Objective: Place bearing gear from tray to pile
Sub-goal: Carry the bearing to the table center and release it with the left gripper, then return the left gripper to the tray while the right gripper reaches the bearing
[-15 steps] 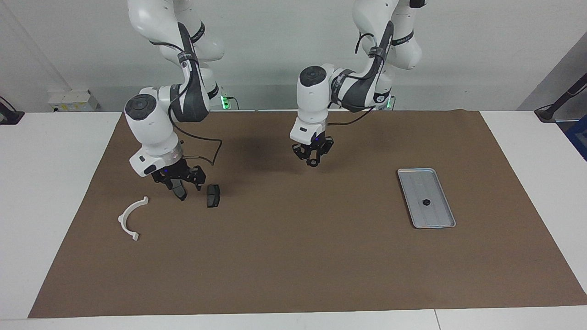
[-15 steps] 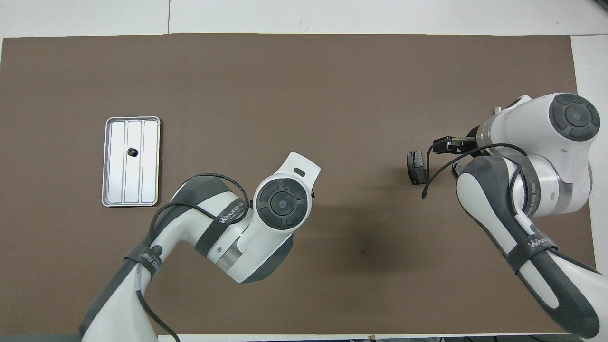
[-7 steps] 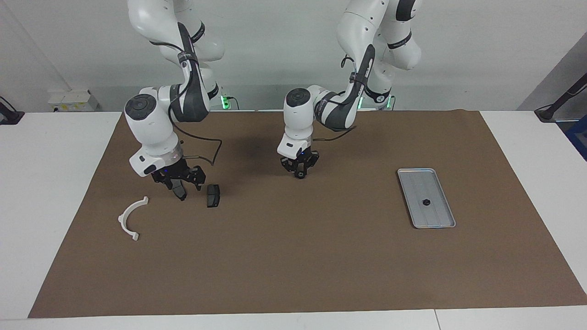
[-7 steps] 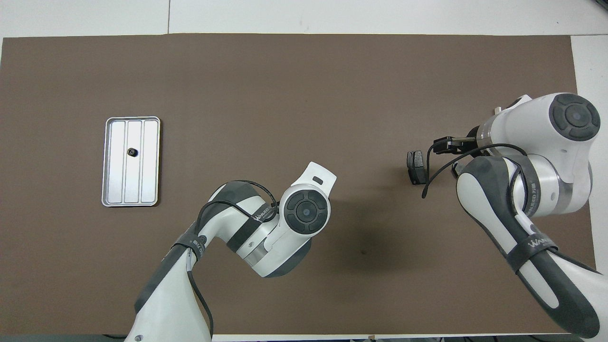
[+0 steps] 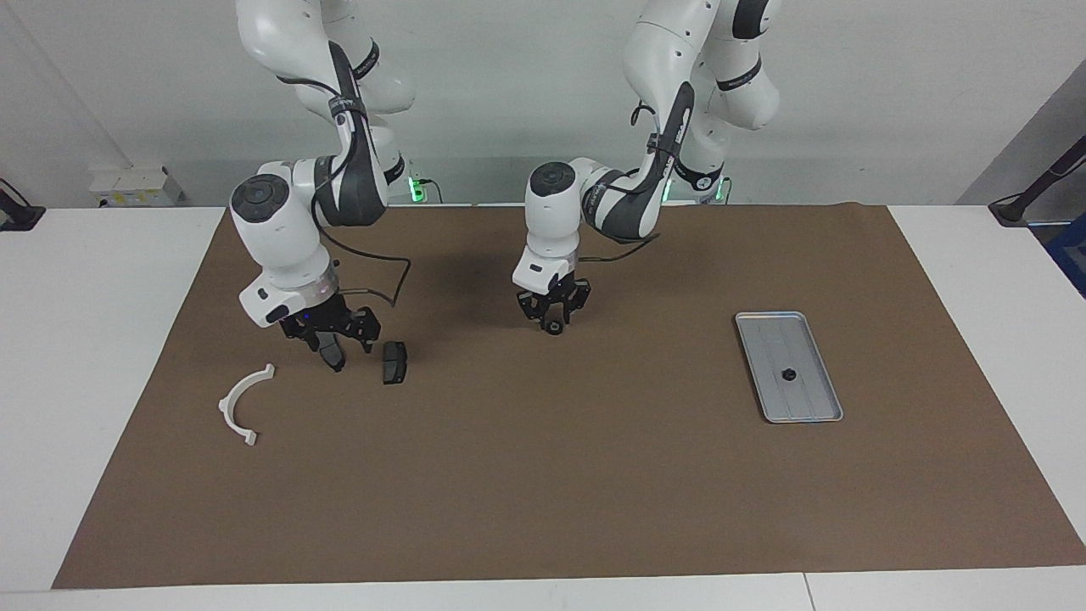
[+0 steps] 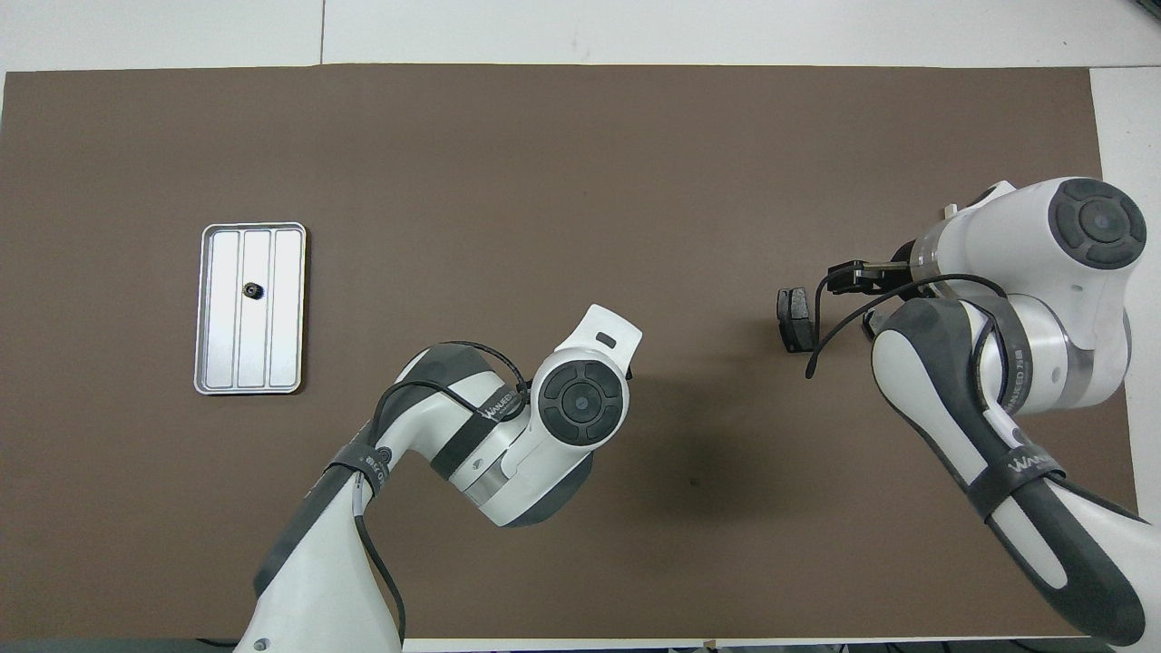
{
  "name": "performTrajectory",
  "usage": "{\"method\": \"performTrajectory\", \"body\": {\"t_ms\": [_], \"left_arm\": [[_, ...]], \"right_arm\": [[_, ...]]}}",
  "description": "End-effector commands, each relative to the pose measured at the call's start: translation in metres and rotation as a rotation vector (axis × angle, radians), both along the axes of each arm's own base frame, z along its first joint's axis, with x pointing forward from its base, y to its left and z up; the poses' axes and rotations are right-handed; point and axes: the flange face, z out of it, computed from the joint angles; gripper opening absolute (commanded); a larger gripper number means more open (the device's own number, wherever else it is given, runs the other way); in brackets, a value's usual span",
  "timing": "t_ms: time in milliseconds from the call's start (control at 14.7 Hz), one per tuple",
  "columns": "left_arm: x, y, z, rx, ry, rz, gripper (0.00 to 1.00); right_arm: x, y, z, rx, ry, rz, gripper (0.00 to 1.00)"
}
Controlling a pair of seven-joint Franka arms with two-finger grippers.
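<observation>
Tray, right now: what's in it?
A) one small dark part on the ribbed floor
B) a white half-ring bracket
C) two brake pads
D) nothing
A: the tray holds a single small dark part near its middle, seen in both views; the white bracket and a brake pad lie on the mat toward the right arm's end of the table.

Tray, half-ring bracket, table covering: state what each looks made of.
Tray: likely metal, pale silvery sheen, pressed ribs along its floor, raised rim.
Half-ring bracket: probably moulded plastic, matte white, thin curved band with small tabs.
Table covering: brown, matte, flat sheet; paper or felt, cannot tell which.
</observation>
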Motion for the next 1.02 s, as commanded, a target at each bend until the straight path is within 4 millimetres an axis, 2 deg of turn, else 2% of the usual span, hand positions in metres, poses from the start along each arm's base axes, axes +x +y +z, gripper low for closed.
{"method": "performTrajectory", "body": {"t_ms": [0, 68, 204, 340, 475, 611, 679, 815, 951], "left_arm": [[0.033, 0.033, 0.031, 0.015, -0.026, 0.018, 1.00], [0.050, 0.063, 0.057, 0.028, -0.018, -0.017, 1.00], [0.082, 0.146, 0.108, 0.065, 0.029, -0.098, 1.00], [0.115, 0.233, 0.143, 0.053, 0.046, -0.143, 1.00], [0.146, 0.312, 0.150, 0.002, 0.033, -0.193, 1.00], [0.163, 0.385, 0.152, -0.024, -0.004, -0.222, 1.00], [0.171, 0.403, 0.144, -0.032, -0.008, -0.220, 1.00], [0.188, 0.407, 0.123, -0.025, -0.003, -0.216, 0.99], [0.196, 0.409, 0.102, -0.019, -0.019, -0.213, 0.99]], "right_arm": [[-0.001, -0.001, 0.002, 0.015, 0.004, -0.020, 1.00], [-0.002, 0.000, 0.003, 0.015, 0.007, -0.021, 1.00], [-0.005, 0.007, 0.007, 0.014, 0.016, -0.037, 1.00], [-0.012, 0.051, 0.015, 0.020, 0.018, -0.110, 1.00], [-0.021, 0.099, 0.026, 0.025, 0.028, -0.223, 1.00], [-0.032, 0.152, 0.035, 0.035, 0.024, -0.309, 1.00], [-0.043, 0.182, 0.036, 0.040, 0.022, -0.352, 1.00], [-0.064, 0.233, 0.042, 0.062, 0.019, -0.457, 1.00], [-0.087, 0.280, 0.042, 0.075, 0.025, -0.526, 1.00]]}}
